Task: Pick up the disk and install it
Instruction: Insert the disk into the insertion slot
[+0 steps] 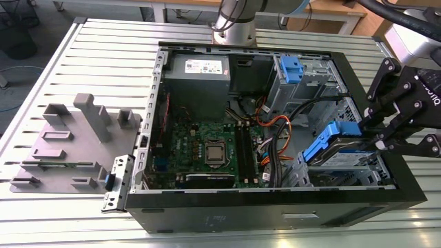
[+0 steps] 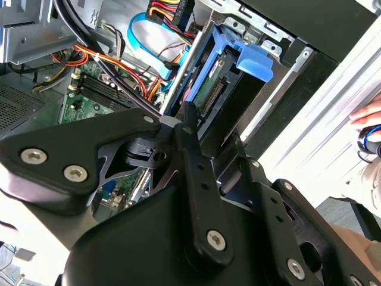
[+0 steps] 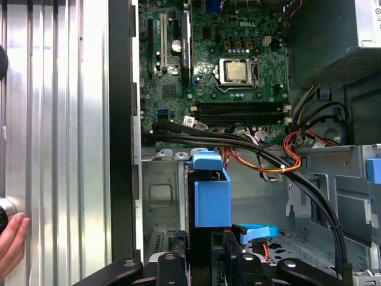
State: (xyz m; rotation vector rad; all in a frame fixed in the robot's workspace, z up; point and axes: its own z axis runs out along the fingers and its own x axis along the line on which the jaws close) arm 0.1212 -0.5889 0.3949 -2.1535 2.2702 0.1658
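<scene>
- Disk seen edge-on, its near end hidden by my gripper.
- Gripper clamped on it; disk tilted over the case bay.

Disk: silver metal w/ blue plastic rails.

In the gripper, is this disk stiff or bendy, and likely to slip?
Probably stiff: the disk looks like a metal slab, tilted on edge without sagging. Likely heavy for its size. Its blue plastic rails might flex or slip in the gripper.
</scene>
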